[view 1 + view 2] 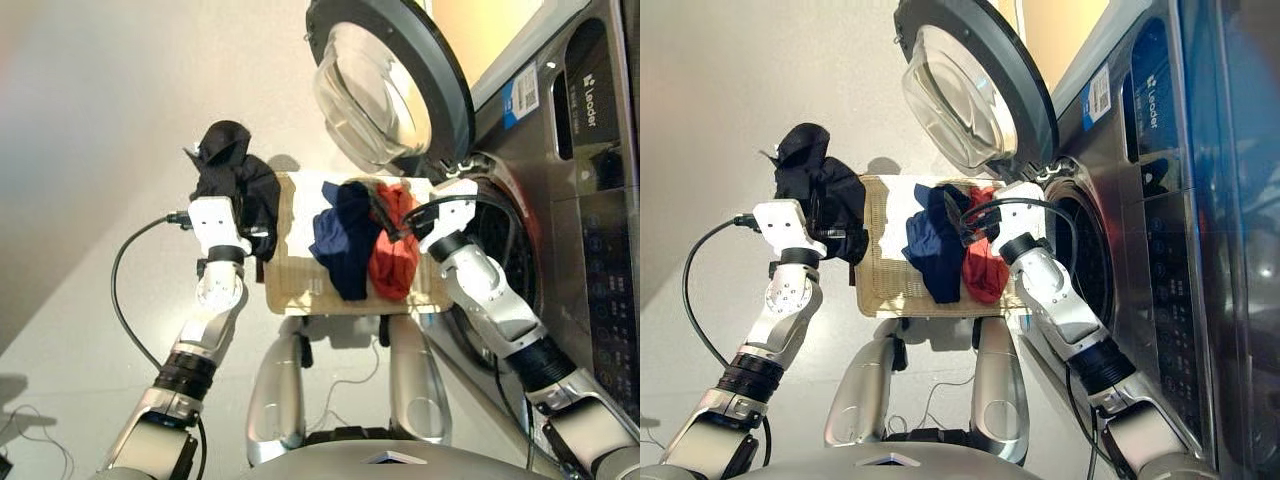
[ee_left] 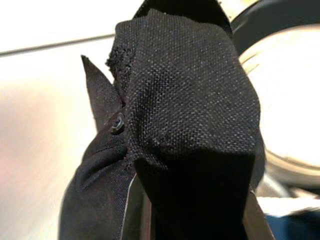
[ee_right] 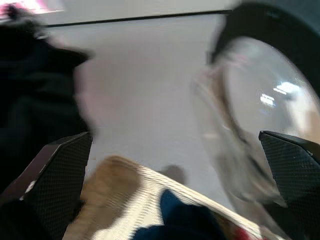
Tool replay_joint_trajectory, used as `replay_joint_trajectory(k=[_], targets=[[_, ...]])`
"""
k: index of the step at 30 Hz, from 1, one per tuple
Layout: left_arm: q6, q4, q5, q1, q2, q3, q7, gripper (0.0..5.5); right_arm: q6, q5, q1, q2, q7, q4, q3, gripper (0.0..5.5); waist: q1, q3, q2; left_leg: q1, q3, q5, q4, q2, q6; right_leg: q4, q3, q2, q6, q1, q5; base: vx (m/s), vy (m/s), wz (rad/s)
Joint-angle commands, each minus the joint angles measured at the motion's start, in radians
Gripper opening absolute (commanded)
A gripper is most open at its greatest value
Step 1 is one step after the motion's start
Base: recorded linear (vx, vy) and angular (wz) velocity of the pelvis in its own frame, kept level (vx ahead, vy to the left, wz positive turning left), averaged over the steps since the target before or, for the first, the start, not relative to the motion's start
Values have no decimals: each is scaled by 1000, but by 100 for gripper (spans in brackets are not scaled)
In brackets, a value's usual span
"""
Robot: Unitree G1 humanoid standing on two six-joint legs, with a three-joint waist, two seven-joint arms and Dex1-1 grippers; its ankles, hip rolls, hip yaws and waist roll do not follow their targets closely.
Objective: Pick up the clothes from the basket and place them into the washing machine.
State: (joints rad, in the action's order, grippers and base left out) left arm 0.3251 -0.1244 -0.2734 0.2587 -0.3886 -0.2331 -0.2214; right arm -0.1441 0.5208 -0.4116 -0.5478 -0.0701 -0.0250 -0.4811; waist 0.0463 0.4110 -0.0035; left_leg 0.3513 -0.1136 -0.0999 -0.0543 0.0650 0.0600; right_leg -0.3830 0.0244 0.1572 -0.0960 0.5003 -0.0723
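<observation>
Black cloth fills my left wrist view: the black garment (image 2: 190,125) is bunched over my left gripper (image 1: 222,160), which is clamped on it and holds it up beside the basket's left edge, clear of the rim. It hangs limp and folds over itself, so I judge it light, soft and floppy, with a small button on one fold. Loose ends trailing below the gripper could snag on the basket's rim or the machine's mouth.

My right gripper (image 3: 175,165) stands wide, its 2 fingers well apart and holding nothing, just above the 2 pieces left in the basket (image 1: 290,285). The navy garment (image 1: 340,240) lies directly below that gripper, crumpled, with the red-orange garment (image 1: 395,255) touching it on the side nearer the washing machine (image 1: 560,200). Both look just as soft, so I would pinch a raised fold in the middle of the heap rather than an edge, or only a corner may lift.

The porthole door (image 1: 385,85) is swung open beyond both grippers, and the drum mouth (image 1: 1085,255) sits just beside my right wrist.
</observation>
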Motion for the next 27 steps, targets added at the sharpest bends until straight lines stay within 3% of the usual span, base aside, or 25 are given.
replay_joint_trajectory(k=[1,7,9,13,27], targets=[[91,191,-34,-1,-70,-31,90,0,-3,3,-84,-16,-35,-65,-31,550,-13,-55,-25,-39,12,46,-13,-27,14,245,-29,-8,-69,-104,175,0,0,0],[88,289,-154,44,-112,-64,200,0,27,-10,-171,-27,-88,-56,-94,550,-15,-65,-14,-34,16,46,-18,-25,17,240,-32,-9,-68,-100,169,0,0,0],[69,348,-230,68,-156,-99,282,0,54,-20,-231,-45,-123,-59,-139,550,-15,-70,-9,-35,19,46,-19,-26,15,243,-41,-11,-67,-99,172,0,0,0],[45,404,-307,97,-191,-138,351,0,64,-28,-307,-36,-142,-38,-178,550,-17,-77,-2,-31,17,44,-19,-25,13,249,-45,-9,-66,-95,176,0,0,0],[-4,477,-422,192,-269,-219,460,0,76,-144,-404,57,-185,23,-241,550,-15,-79,6,-25,15,44,-23,-26,11,253,-59,-6,-67,-89,180,0,0,0]])
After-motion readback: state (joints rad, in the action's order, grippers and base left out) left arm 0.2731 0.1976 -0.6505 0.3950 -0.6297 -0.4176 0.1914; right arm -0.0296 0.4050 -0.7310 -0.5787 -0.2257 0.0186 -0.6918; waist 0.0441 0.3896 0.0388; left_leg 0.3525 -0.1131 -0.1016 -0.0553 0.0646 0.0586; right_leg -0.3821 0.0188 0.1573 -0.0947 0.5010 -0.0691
